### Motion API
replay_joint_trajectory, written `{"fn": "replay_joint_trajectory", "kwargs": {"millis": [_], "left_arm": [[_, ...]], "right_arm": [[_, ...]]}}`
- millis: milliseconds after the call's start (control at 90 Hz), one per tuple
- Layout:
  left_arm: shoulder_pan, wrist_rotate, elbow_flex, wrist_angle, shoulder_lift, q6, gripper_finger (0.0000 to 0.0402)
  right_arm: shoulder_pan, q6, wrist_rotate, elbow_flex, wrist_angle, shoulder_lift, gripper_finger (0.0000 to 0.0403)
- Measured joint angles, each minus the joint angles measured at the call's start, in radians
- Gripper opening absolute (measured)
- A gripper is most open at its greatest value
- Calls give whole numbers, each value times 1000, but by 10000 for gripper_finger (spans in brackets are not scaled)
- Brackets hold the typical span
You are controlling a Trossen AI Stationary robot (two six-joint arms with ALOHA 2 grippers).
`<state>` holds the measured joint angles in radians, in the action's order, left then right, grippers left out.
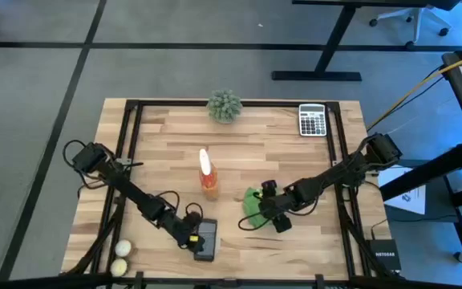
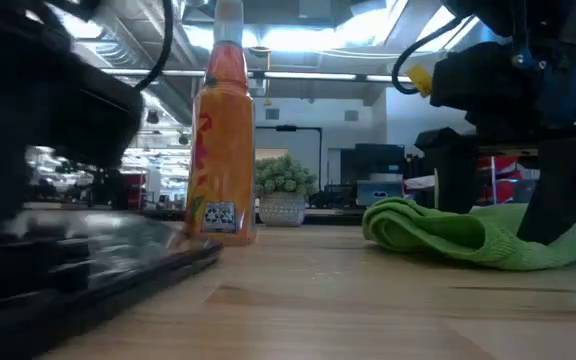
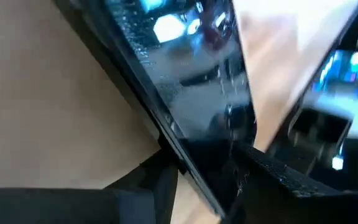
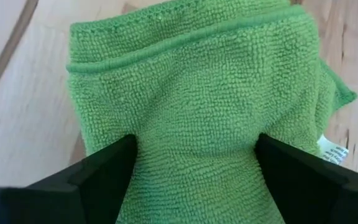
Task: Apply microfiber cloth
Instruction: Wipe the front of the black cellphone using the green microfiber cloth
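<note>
The microfiber cloth (image 1: 253, 201) lies bunched on the wooden surface (image 1: 167, 136), right of the orange spray bottle (image 1: 208, 183) and toward the near edge. Seen from the right wrist, the cloth (image 4: 191, 118) is gathered between the right pincer's (image 4: 194, 165) two dark fingers (image 4: 101, 171), which stand wide open over the fabric, so that pincer is not clamped on it. The cloth's white label (image 4: 332, 151) shows at one edge.

The right arm reaches in from the right side of the surface, stretched low and bent at the elbow, its wrist angled down over the cloth. The left arm runs from the left edge toward the near middle, also low, with the left pincer (image 1: 192, 238) at a dark flat tablet (image 1: 206, 239). From the left wrist, the tablet's (image 3: 185, 106) glossy face fills the frame and its edge sits between the dark fingers; they grip it.

A fuzzy plant ball (image 1: 224, 105) and a calculator (image 1: 312, 120) sit at the far edge, and two pale balls (image 1: 121, 258) lie at the near left corner, partly cut off.
</note>
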<state>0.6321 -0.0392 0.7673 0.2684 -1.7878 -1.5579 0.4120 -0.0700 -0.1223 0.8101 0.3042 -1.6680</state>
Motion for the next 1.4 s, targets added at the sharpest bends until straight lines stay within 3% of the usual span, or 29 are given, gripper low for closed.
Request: {"fn": "replay_joint_trajectory", "kwargs": {"millis": [100,267,433,589,922,1067,1400], "left_arm": [[-5,1,0,2,0,46,131],[-34,104,0,57,0,114,131],[-40,9,0,48,0,174,131],[-18,-17,0,17,1,148,131],[8,172,2,39,-26,116,131],[-5,158,19,126,-69,115,131],[-82,155,128,118,-143,266,131]], "right_arm": [[0,0,0,0,-1,0,314],[0,-3,0,0,-5,0,314],[0,-5,-1,0,8,0,314],[0,-3,0,0,5,0,314],[7,-22,9,-1,0,-1,314],[7,-22,9,-1,-1,-1,314],[7,-11,1,-2,-13,-2,314]]}}
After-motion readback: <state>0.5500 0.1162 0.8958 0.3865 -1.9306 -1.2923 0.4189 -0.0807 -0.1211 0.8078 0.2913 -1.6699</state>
